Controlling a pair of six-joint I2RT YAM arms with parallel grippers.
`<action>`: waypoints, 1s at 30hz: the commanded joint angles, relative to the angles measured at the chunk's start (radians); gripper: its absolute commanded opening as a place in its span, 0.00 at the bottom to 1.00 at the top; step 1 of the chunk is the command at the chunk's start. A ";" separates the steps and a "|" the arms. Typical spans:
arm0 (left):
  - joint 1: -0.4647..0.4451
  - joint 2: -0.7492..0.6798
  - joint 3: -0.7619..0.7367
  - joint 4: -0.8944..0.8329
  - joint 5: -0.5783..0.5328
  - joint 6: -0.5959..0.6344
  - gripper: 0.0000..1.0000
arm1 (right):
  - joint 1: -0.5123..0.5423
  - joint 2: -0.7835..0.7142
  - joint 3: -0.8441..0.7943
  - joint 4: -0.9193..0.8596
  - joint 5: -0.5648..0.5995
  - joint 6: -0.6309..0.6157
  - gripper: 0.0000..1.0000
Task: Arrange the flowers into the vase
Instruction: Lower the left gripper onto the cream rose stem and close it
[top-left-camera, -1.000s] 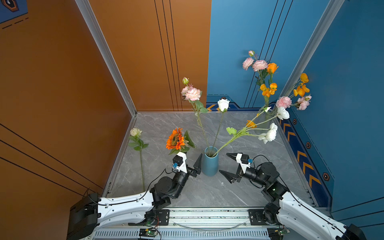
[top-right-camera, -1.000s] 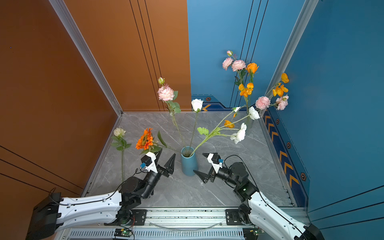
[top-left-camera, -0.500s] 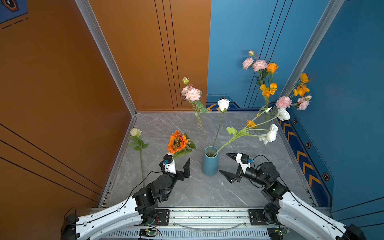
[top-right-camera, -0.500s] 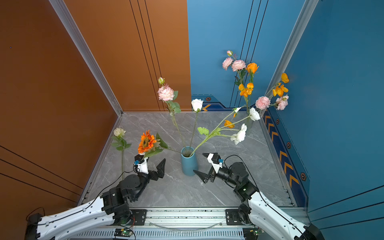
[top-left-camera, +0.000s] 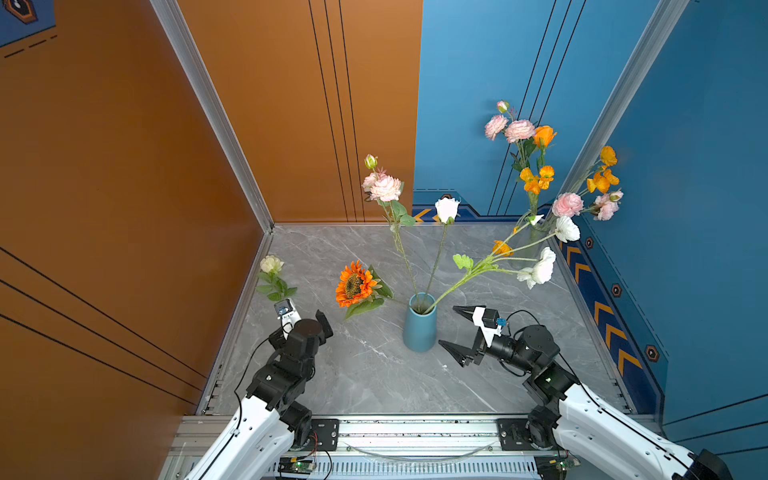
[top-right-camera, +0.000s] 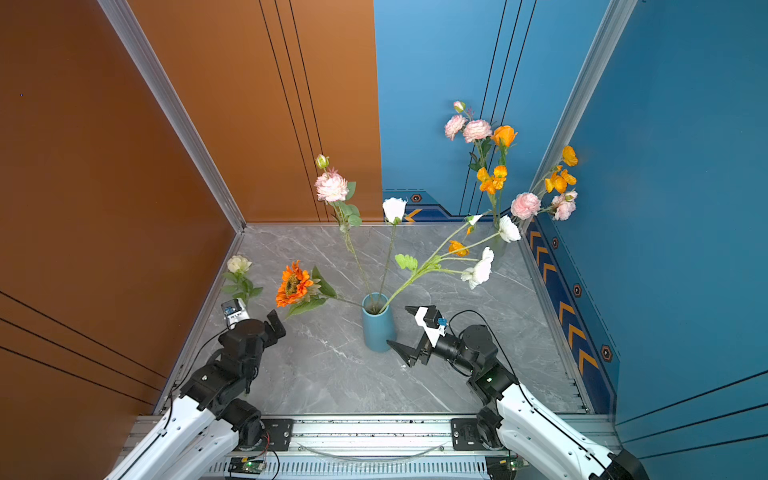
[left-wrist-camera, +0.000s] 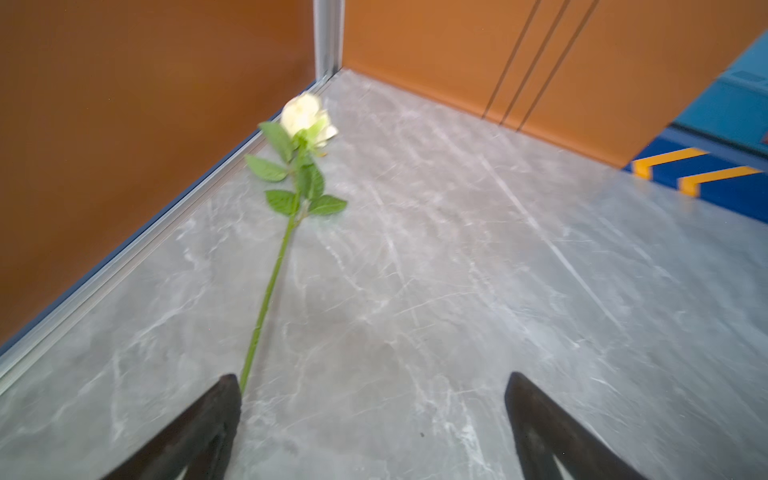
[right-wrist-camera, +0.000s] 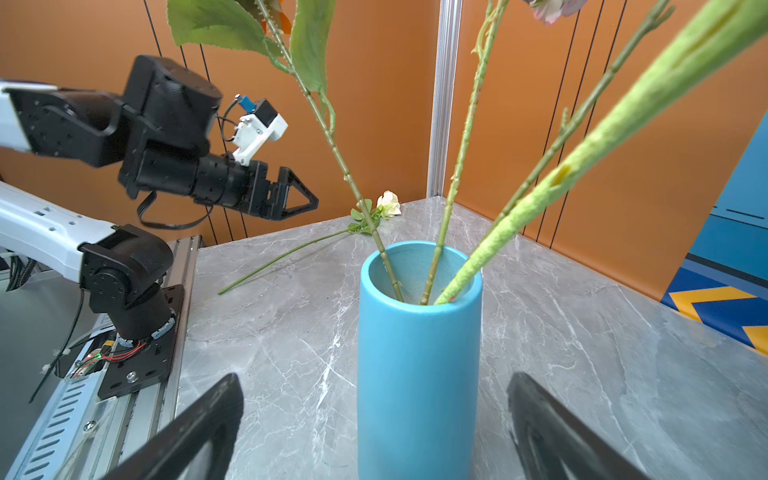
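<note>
A blue vase (top-left-camera: 419, 324) (top-right-camera: 377, 322) (right-wrist-camera: 419, 353) stands mid-table and holds several flowers: an orange sunflower (top-left-camera: 354, 284) leaning left, a pink bloom (top-left-camera: 384, 187), a white one (top-left-camera: 446, 210) and a white spray (top-left-camera: 540, 270). A cream rose (top-left-camera: 271, 264) (top-right-camera: 239, 264) (left-wrist-camera: 305, 116) lies along the left wall. My left gripper (top-left-camera: 305, 320) (left-wrist-camera: 372, 379) hovers open over the near end of its stem, which runs up to one fingertip. Just right of the vase, my right gripper (top-left-camera: 448, 326) (right-wrist-camera: 374, 379) is open, and the vase stands apart in front of its jaws.
A bunch of pink and orange flowers (top-left-camera: 528, 137) stands in the back right corner. Orange walls close the left and back, blue walls the right. The metal rail (top-left-camera: 395, 428) carrying both arm bases runs along the front edge of the grey marble table (top-left-camera: 374, 374).
My left gripper has swung left, away from the vase and the sunflower's stem, over to the cream rose. The sunflower has stayed in the vase. The right arm has not moved.
</note>
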 joint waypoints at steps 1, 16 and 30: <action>0.207 0.179 0.124 -0.103 0.337 0.088 0.99 | 0.004 0.003 0.009 0.007 -0.020 0.009 1.00; 0.604 0.775 0.377 -0.094 0.544 0.192 0.55 | 0.000 0.011 0.002 0.045 -0.025 0.030 1.00; 0.607 1.040 0.495 -0.078 0.493 0.223 0.32 | -0.018 0.004 -0.003 0.055 -0.033 0.043 1.00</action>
